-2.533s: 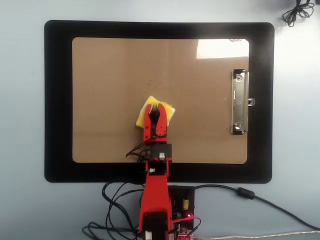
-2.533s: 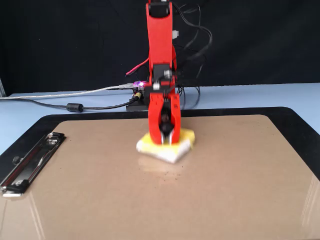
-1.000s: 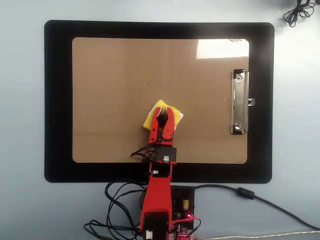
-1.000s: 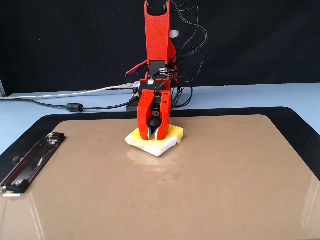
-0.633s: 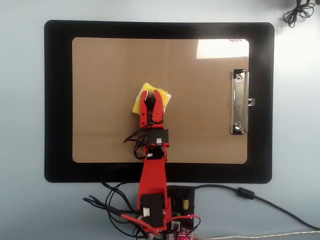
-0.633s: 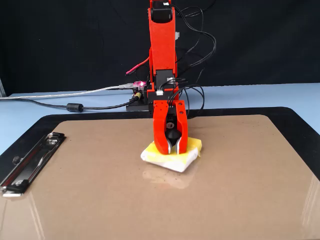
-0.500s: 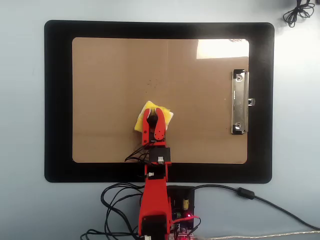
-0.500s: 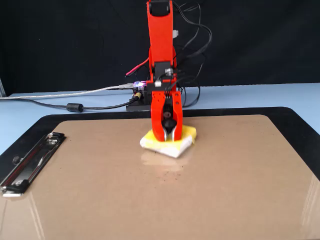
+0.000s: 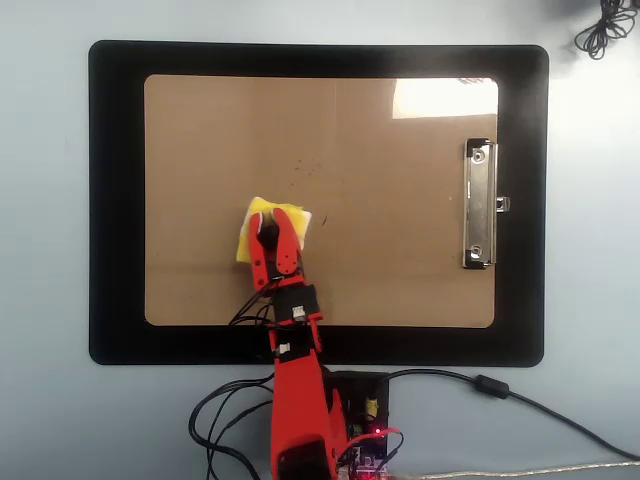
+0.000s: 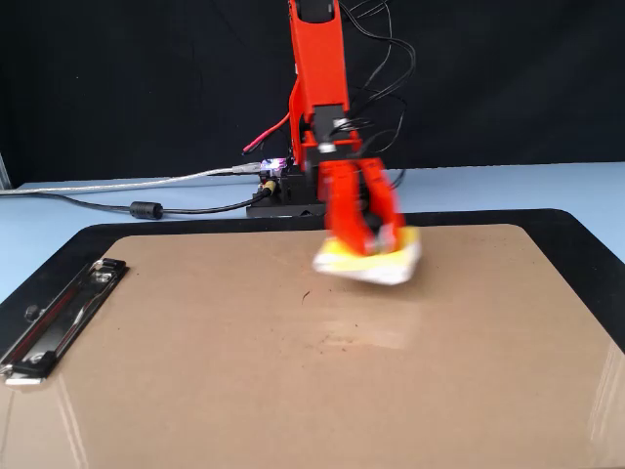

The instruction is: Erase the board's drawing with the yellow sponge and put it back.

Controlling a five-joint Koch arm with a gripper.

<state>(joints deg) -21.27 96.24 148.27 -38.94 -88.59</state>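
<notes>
The brown board [image 9: 400, 270] lies on a black mat [image 9: 115, 200], its metal clip [image 9: 480, 205] at the right in the overhead view. My red gripper [image 9: 270, 222] is shut on the yellow sponge [image 9: 252, 222] over the board's left centre. In the fixed view the gripper [image 10: 372, 244] and sponge [image 10: 369, 262] are motion-blurred, right of centre near the board's [image 10: 195, 371] far edge, and seem slightly raised. Of the drawing only faint dark specks [image 9: 322, 221] show; a small fleck [image 10: 306, 295] lies left of the sponge.
The arm's base with its control board [image 9: 365, 410] and tangled cables [image 9: 225, 420] sits at the mat's near edge in the overhead view. A grey cable [image 9: 520, 395] runs right. A coiled black cord [image 9: 600, 25] lies at the top right corner.
The gripper has swept the sponge back and forth over the board's middle. Since half a second ago it has moved left in the overhead view, right in the fixed view.
</notes>
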